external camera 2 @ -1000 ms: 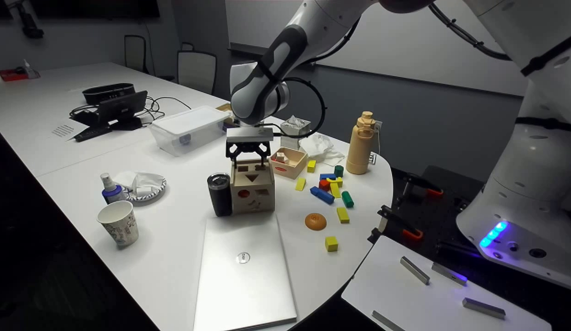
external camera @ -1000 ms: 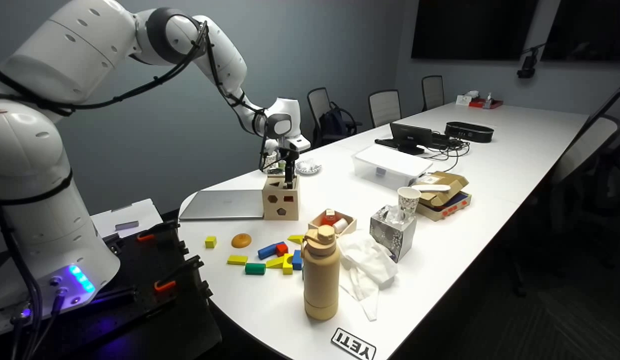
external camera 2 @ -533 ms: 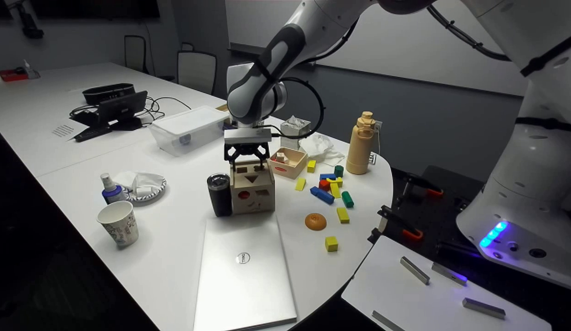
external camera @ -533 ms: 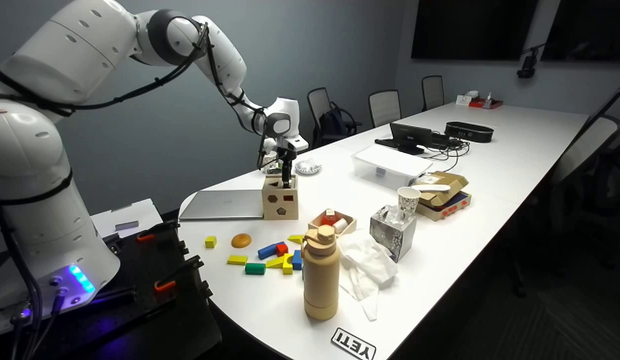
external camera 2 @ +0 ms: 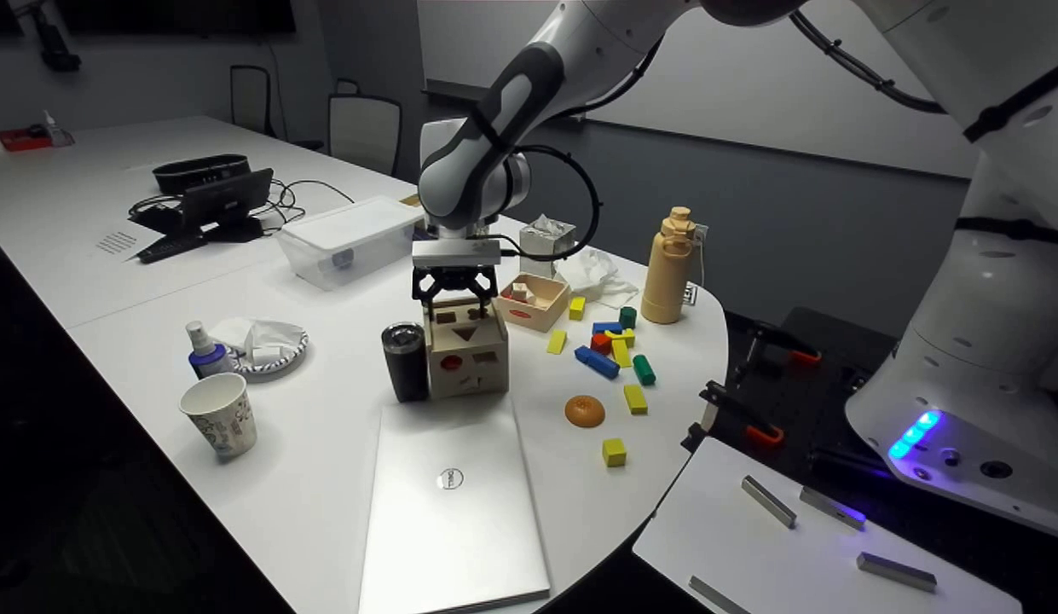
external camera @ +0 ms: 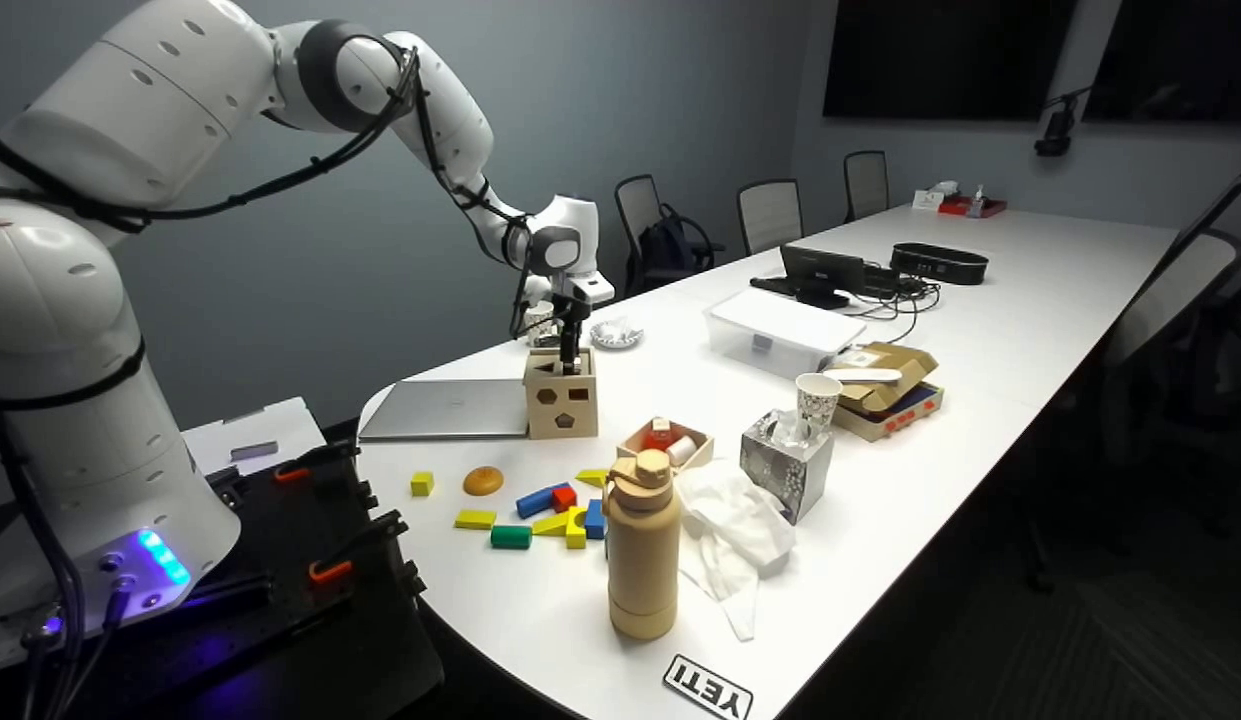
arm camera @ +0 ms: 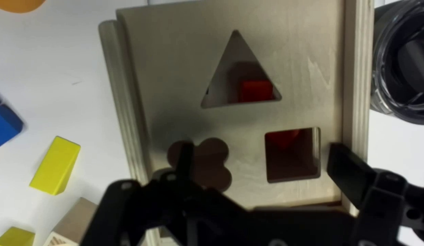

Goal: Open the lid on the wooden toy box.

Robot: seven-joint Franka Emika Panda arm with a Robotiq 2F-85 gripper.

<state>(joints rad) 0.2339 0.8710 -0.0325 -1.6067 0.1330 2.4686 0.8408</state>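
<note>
The wooden toy box (external camera: 562,412) is a light-tan cube with shaped holes, standing on the table; it also shows in an exterior view (external camera 2: 493,377) and in the wrist view (arm camera: 359,85). Its lid (arm camera: 300,51) lies flat between two raised side walls, with triangle, square and clover holes. A dark gap shows along the lid's edge near my gripper. My gripper (arm camera: 263,155) is open over the lid. One finger is over the clover hole, the other beside the wall near the tumbler; whether they touch wood I cannot tell. The gripper also shows in both exterior views (external camera: 570,370) (external camera 2: 457,312).
A black tumbler (external camera 2: 406,362) stands right beside the box. A closed laptop (external camera 2: 452,512) lies against another side. An open wooden tray (external camera 2: 535,309) and several coloured blocks (external camera 2: 597,362) lie nearby. A tan bottle (external camera: 644,560) stands farther off.
My gripper has moved slightly toward the tumbler's side. The box and tumbler appear to have shifted slightly the same way. The lid still lies flat.
</note>
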